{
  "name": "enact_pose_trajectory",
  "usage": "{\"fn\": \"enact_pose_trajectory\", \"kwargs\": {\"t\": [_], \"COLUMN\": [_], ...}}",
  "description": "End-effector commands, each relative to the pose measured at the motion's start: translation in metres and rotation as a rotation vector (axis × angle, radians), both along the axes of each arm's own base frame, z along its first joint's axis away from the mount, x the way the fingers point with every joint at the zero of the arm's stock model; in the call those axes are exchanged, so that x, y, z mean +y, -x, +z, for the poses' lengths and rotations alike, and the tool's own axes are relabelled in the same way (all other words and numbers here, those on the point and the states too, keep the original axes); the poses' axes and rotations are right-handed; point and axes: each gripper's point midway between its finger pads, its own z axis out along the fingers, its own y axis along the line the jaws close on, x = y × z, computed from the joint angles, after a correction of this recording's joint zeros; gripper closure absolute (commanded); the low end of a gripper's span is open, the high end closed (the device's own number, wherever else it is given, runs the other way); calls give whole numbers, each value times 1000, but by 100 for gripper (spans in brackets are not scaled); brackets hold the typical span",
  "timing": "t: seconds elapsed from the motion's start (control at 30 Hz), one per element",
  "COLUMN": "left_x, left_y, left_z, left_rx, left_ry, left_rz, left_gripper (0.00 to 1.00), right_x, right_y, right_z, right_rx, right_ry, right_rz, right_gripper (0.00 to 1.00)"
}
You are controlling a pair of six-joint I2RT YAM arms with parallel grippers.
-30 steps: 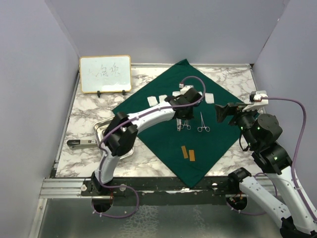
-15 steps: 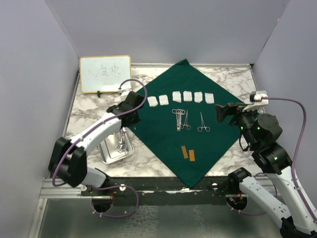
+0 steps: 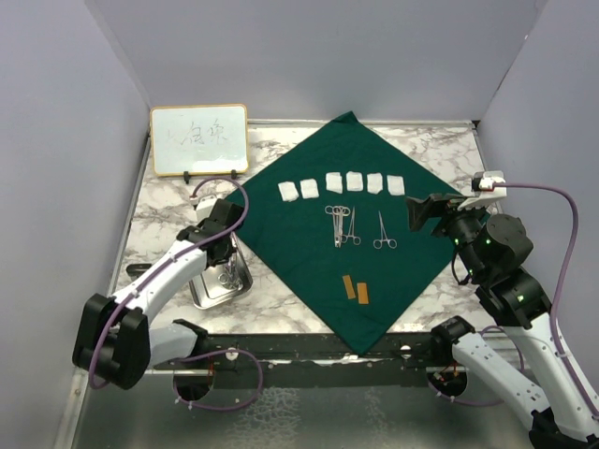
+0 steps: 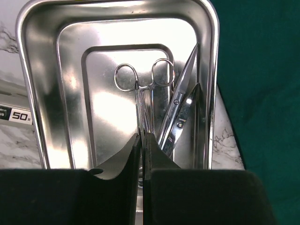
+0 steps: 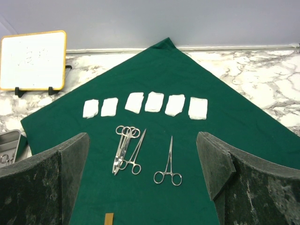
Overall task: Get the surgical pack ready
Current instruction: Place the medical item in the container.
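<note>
The dark green drape (image 3: 374, 257) lies spread as a diamond. On it are a row of white gauze squares (image 3: 342, 183), a cluster of silver instruments (image 3: 340, 224) and a single forceps (image 3: 384, 232). The steel tray (image 3: 201, 285) sits off the drape's left corner. My left gripper (image 3: 225, 254) is down in the tray (image 4: 42, 93), jaws closed on the shaft of a ring-handled forceps (image 4: 144, 82). A scissors-like instrument (image 4: 180, 110) lies beside it. My right gripper (image 3: 421, 213) hangs open and empty over the drape's right side, and its view shows the gauze (image 5: 154, 101) and instruments (image 5: 126, 150).
A wood-framed whiteboard (image 3: 198, 138) stands at the back left. Two tan strips (image 3: 354, 288) lie on the drape's near part. A dark flat tool with a "50" label (image 4: 18, 115) lies left of the tray. Grey walls enclose three sides of the marble table.
My left arm has swung from the instrument cluster on the drape back left and down into the steel tray. The right arm has not moved.
</note>
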Motion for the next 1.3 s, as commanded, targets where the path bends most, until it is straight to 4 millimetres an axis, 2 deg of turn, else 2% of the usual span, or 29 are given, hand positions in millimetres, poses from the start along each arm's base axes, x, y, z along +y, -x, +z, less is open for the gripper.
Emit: {"fn": "enact_pose_trajectory", "kwargs": {"t": [0.0, 0.1, 0.3, 0.37, 0.5, 0.57, 0.67, 0.77, 0.93, 1.13, 1.27], "left_x": [-6, -9, -7, -8, -27, -43, -72, -101, -161, -262, -311], "left_y": [-11, -13, -11, -14, -30, -43, -60, -71, -77, -76, -81], "left_z": [-10, -14, -12, -2, 35, 56, 80, 89, 79, 68, 49], "left_rx": [12, 25, 8, -12, -106, -157, -215, -234, -208, -172, -117], "left_ry": [20, 22, 40, 51, 145, 214, 306, 340, 326, 370, 316], "left_rz": [4, -4, 15, 17, -21, -72, -168, -243, -382, -588, -671], "left_gripper": [90, 79, 73, 71, 65, 60, 48, 47, 47, 47, 47], "right_x": [-3, -3, -2, -1, -1, -2, -2, -1, -2, -2, -2], "right_y": [-2, -2, -2, -2, -1, -1, -2, -4, -3, -4, -4], "right_z": [-4, -3, -2, -2, -2, -1, -2, -4, -4, -4, -4], "right_rx": [6, 3, 1, 0, -1, -4, -1, 8, 7, 7, 6], "right_ry": [-3, -4, -6, -6, -8, -8, -7, -4, -2, 0, -1], "right_rz": [-24, -25, -21, -17, -14, -16, -21, -23, -25, -24, -26], "right_gripper": [0, 0, 0, 0, 0, 0, 0, 0, 0, 0, 0]}}
